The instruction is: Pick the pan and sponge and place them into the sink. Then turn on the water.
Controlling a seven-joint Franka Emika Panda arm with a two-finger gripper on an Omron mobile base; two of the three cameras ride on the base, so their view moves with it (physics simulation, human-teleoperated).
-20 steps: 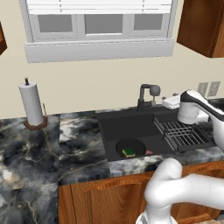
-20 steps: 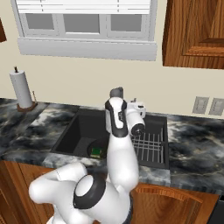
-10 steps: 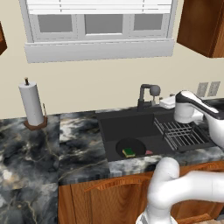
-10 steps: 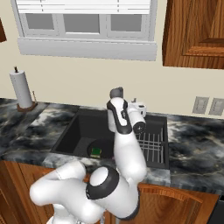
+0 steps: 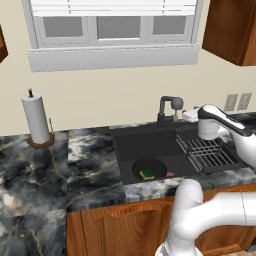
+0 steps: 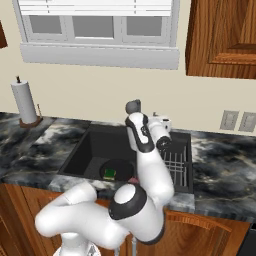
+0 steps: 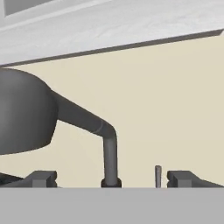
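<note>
The black pan (image 5: pixel 150 169) lies flat on the floor of the dark sink (image 5: pixel 131 145), near its front. The yellow and green sponge (image 5: pixel 147 174) rests on the pan. From the other side, the pan (image 6: pixel 119 168) and the sponge (image 6: pixel 110 174) sit in the same place in the sink (image 6: pixel 90 150). My gripper (image 5: pixel 187 116) hovers just right of the dark faucet (image 5: pixel 167 107), lower than its top. In the hand view my gripper (image 7: pixel 111 179) is open. The faucet's round knob (image 7: pixel 22 113) is close on the left, and its bent pipe (image 7: pixel 109 148) stands between the fingertips (image 7: pixel 41 178). I see no water stream.
A ribbed black drying rack (image 5: pixel 207 152) fills the sink's right part, under my forearm. A paper towel roll (image 5: pixel 36 120) stands on the marble counter (image 5: pixel 75 165) at the far left. The wall and window sill (image 5: pixel 115 57) are right behind the faucet.
The hand has crept a little left toward the faucet, and the lower arm has swung. The pan and sponge have not moved, and the jaws stay open.
</note>
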